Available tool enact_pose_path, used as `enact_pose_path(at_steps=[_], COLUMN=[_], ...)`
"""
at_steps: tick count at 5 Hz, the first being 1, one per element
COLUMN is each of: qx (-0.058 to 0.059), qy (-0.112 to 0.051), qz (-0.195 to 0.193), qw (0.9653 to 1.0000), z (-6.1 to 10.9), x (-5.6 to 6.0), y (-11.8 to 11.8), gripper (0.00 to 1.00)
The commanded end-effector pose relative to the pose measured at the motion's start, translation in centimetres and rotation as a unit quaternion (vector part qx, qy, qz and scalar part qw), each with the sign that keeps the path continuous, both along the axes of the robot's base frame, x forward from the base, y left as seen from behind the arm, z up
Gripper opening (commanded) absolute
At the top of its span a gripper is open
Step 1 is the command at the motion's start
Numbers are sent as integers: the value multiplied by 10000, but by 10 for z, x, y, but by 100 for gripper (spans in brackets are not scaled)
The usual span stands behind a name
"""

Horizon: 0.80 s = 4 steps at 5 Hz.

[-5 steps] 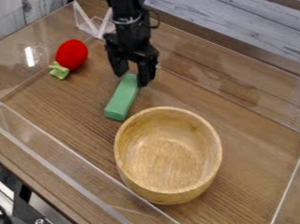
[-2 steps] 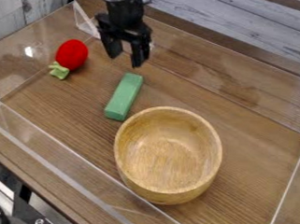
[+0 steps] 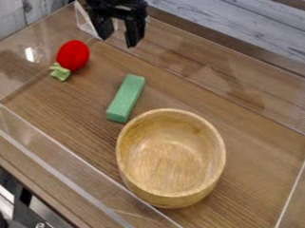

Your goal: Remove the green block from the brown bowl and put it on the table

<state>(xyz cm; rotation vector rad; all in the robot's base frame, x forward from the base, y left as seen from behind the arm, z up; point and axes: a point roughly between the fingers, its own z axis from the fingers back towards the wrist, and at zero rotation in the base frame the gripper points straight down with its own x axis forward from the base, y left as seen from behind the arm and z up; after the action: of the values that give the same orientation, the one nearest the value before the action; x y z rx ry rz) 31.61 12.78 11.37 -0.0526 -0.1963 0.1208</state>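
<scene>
Single overhead-oblique view of a wooden table [image 3: 244, 101] enclosed by low transparent walls. The landmark is the brown bowl [image 3: 172, 157], a round, light-wood vessel standing upright in the near half of the table; its interior is visible and holds nothing. The green block [image 3: 126, 98], an elongated bar, lies flat on the table just beyond the bowl's upper-left rim, close to it but apart from it, its long axis running away from the bowl. Well to the upper left of the bowl, past the block, the black gripper [image 3: 117, 29] hangs above the table near the top edge of the view, pointing downward; its jaws stand spread wide and carry nothing, and clear air separates them from the block. To the far left of the bowl rests a rounded red toy fruit or vegetable, with its small green leafy top attached on the side nearer the viewer.
</scene>
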Motion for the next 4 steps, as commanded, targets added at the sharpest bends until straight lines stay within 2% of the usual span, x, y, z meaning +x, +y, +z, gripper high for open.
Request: enact_pose_path(at_steps=[1,2,3,4], qx=[107,68,-92,-141], qy=[-269,-235,-283,-435], qz=[-536,-1088,-1095,-1088], qw=[9981,9938,9935,9930], z=[-2,-25,-33,-17], x=[0,-1,-21,-15], y=[3,1,-8,-5], gripper=[100,100,100,100])
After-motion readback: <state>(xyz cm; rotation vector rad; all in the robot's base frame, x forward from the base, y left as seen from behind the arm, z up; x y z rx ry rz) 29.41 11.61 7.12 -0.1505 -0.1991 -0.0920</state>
